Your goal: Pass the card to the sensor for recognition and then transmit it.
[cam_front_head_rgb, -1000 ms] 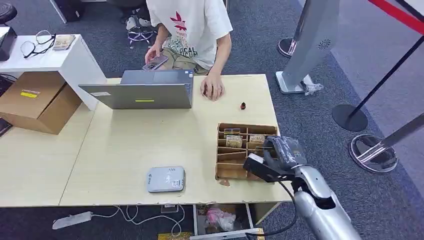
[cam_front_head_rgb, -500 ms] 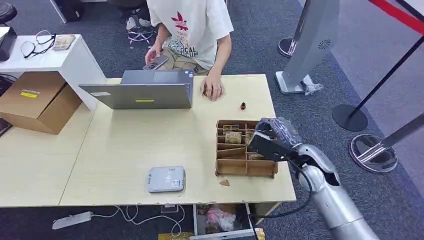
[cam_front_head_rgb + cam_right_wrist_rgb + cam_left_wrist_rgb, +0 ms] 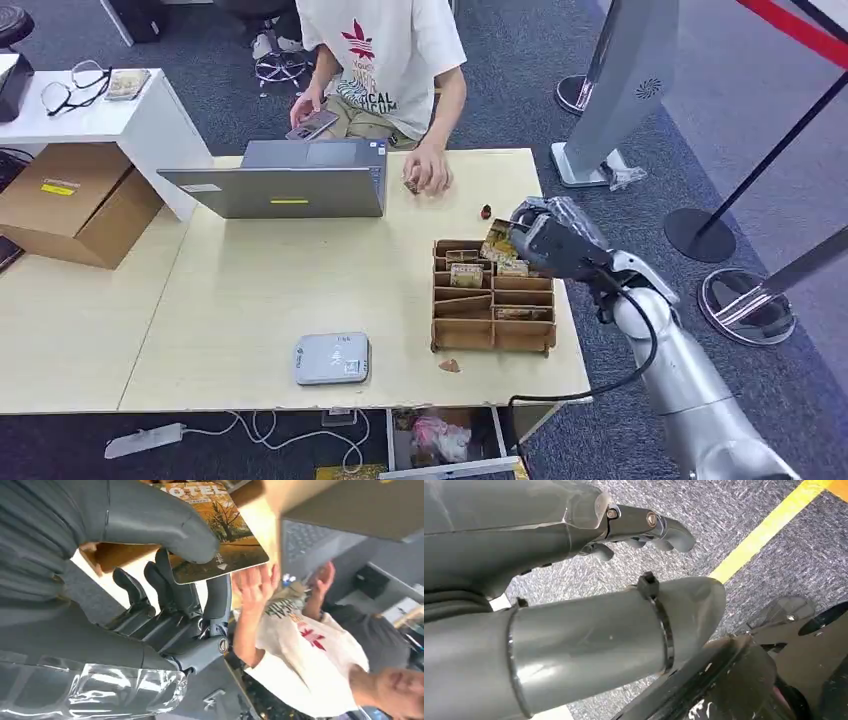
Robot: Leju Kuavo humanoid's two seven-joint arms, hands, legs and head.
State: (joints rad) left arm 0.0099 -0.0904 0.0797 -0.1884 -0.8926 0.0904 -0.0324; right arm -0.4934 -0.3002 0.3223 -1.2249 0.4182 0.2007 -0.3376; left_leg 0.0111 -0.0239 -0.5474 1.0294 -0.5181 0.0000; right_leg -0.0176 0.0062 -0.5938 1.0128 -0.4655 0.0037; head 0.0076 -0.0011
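Orange card [image 3: 220, 535] now lifted clear of the box [image 3: 492, 318], pinched in right hand [image 3: 545, 243]; reader [image 3: 331, 358] next.

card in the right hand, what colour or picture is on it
The card is orange-brown with an autumn tree picture; the right wrist view shows it best.

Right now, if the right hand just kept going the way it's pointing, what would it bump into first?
Probably the person's hand resting on the table beyond the laptop. The right hand, holding a card, points that way, though depth is hard to judge.
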